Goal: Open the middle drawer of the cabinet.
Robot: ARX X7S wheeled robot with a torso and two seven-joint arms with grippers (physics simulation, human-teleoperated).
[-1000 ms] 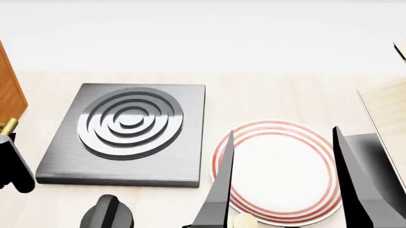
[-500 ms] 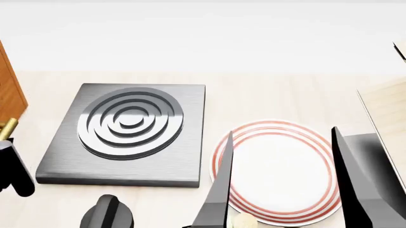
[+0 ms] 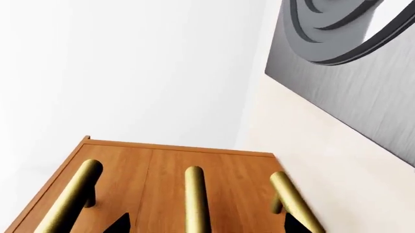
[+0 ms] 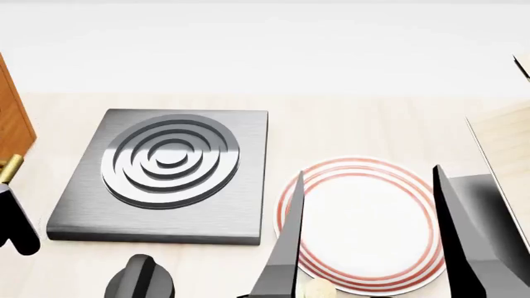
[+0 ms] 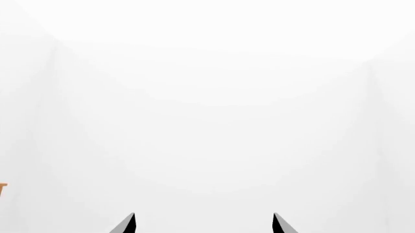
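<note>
The tabletop (image 4: 348, 124) carries everything in view. The cabinet (image 4: 12, 118) stands at its left edge, only a sliver of orange-brown wood being seen from the head; the left wrist view shows its front (image 3: 162, 170) with three brass bar handles side by side. The middle drawer (image 3: 170, 167) is taken to be the one with the central handle (image 3: 196, 199), and it appears shut, its front lying flush with its neighbours. A stove plate (image 4: 166, 167) lies just beside the cabinet, and a red-ringed plate (image 4: 364, 217) is seen toward the near edge.

The left pincer (image 3: 204, 224) is released: its two dark tips are spread to either side of the central handle and do not yet touch it. The right pincer (image 5: 202, 224) is likewise released, holds nothing and faces blank wall.

The step in hand is judged to be the approach to the handle; no pull has been made. A short advance is called for until the bar sits between the tips, then a firm closing, then a straight pull away from the cabinet front, with the neighbouring handles kept clear.
</note>
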